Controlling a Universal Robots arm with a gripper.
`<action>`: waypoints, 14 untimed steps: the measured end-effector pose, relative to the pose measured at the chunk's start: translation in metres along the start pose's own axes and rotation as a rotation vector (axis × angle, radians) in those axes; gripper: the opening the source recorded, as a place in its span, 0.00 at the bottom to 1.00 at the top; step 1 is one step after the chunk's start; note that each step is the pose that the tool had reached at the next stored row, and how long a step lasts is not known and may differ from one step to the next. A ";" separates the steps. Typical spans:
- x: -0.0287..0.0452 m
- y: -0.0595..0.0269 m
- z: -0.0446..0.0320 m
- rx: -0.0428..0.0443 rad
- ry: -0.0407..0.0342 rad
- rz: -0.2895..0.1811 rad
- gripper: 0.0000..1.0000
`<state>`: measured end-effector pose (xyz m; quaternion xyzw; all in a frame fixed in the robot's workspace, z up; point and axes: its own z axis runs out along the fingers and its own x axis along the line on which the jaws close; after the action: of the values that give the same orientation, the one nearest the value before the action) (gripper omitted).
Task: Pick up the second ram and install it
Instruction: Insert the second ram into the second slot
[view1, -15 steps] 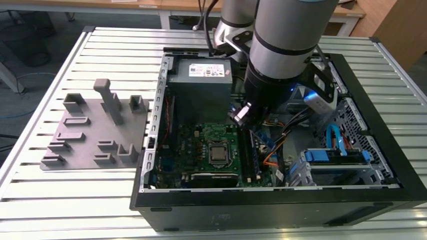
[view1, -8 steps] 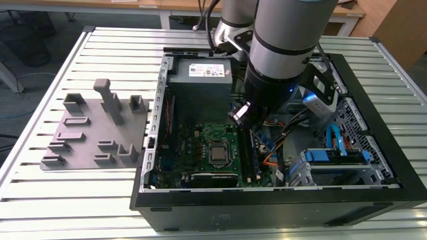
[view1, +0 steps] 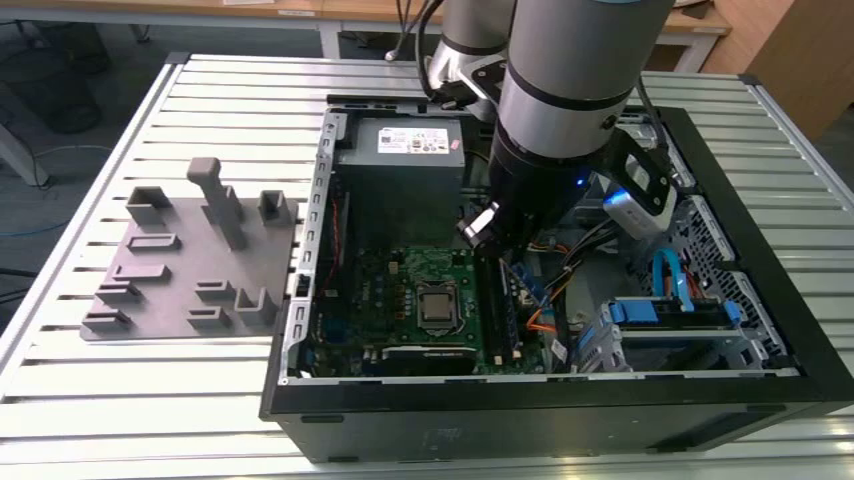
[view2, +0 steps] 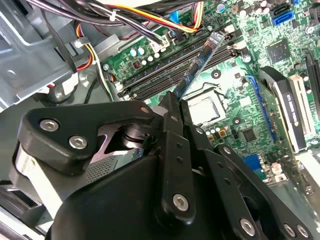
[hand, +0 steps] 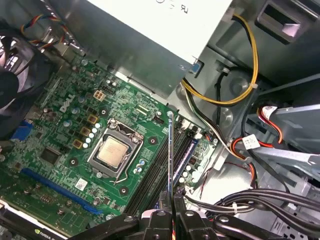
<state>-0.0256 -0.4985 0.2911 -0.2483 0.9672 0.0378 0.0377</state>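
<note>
The second ram (view2: 197, 62) is a thin dark-green stick with a bluish label, and my gripper (view2: 177, 102) is shut on one end of it. In the first wrist view the second ram (hand: 171, 155) shows edge-on as a thin line running out from the gripper (hand: 173, 212). It is held at an angle across the black slot rails (hand: 152, 172) of the green motherboard (hand: 60, 110), up above them. In the exterior view the gripper (view1: 487, 238) hangs inside the open computer case (view1: 747, 300), above the slot rails (view1: 497, 315).
The processor socket (hand: 114, 150) lies beside the slot rails. A grey power supply (view1: 400, 150) fills the case's far end. Bundled cables (hand: 235, 100) and a drive cage (view1: 667, 310) crowd the exterior view's right. A grey parts fixture (view1: 180, 265) sits on the slatted table (view1: 80, 400).
</note>
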 end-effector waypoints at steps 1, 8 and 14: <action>0.0000 0.0000 0.0000 0.0007 -0.0004 0.007 0.13; 0.0000 0.0000 0.0001 0.0058 -0.0034 0.063 0.13; 0.0000 0.0000 0.0002 0.0101 -0.0059 0.109 0.13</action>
<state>-0.0256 -0.4985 0.2909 -0.1951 0.9793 0.0357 0.0397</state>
